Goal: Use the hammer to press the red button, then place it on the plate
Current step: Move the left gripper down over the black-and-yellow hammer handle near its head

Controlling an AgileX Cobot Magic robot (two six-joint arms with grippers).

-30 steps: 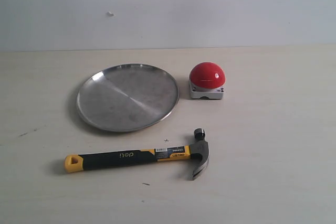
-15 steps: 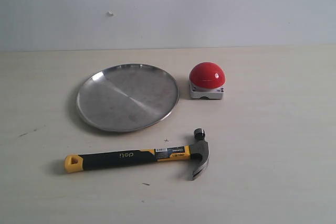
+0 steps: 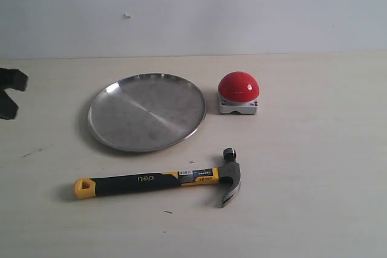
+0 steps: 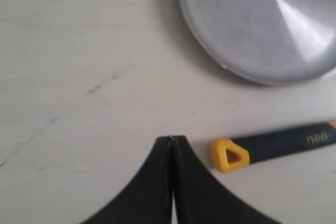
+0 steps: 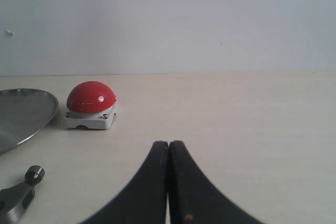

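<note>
The hammer (image 3: 157,179) lies flat on the table near the front, its yellow handle end (image 4: 228,154) pointing left and its dark head (image 5: 21,192) to the right. The silver plate (image 3: 147,112) sits behind it, with nothing on it. The red button (image 3: 239,87) stands just right of the plate. My left gripper (image 4: 172,138) is shut and holds nothing; it hovers over the table close to the yellow handle end. My right gripper (image 5: 168,142) is shut too, holds nothing, and faces the red button (image 5: 90,98) from a distance.
A black part of the left arm (image 3: 12,80) pokes in at the left edge of the exterior view. The pale wooden table (image 3: 314,167) meets a white wall (image 3: 242,10) at the back. A few dark scuffs (image 4: 102,83) mark the table's surface.
A black part of the left arm has come into the exterior view at its left edge. Hammer, plate and button have not moved.
</note>
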